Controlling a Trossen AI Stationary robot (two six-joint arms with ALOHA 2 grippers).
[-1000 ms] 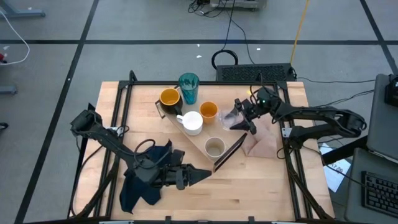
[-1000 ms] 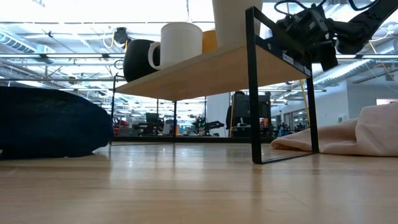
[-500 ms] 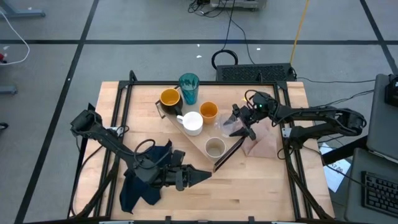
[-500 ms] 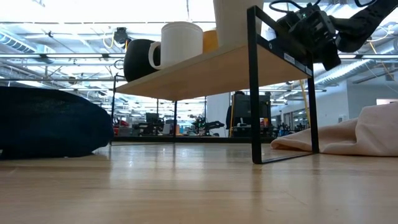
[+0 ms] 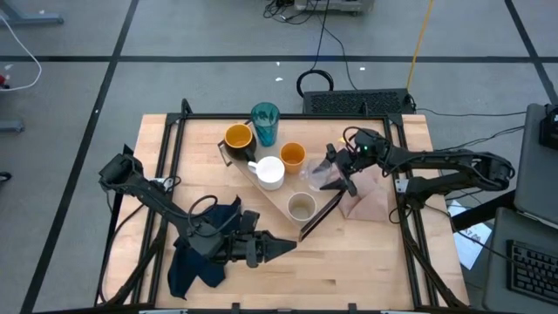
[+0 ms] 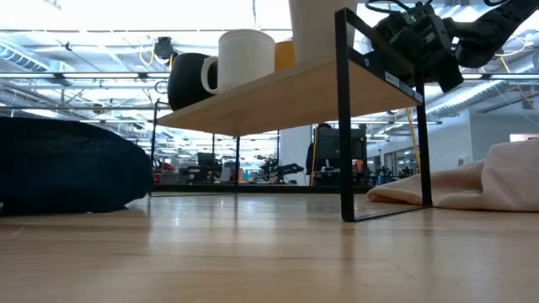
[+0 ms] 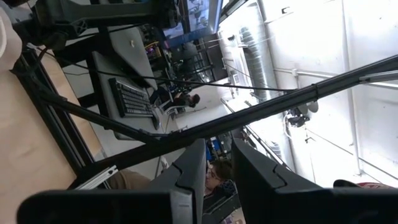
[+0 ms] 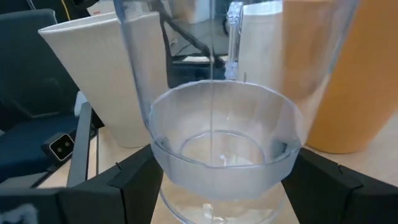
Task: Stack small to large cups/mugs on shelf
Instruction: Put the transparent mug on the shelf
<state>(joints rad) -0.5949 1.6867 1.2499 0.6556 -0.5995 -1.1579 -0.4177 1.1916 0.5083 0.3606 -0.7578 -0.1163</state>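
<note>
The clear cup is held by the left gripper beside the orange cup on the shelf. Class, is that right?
No: the right gripper holds the clear cup, as the high and right wrist views show. It is beside the orange cup, at the shelf.

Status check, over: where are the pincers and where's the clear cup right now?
Right pincer shut on clear cup, over shelf edge. Left pincer idle by dark cloth, holding nothing. Beige cup close beside the clear one.
</note>
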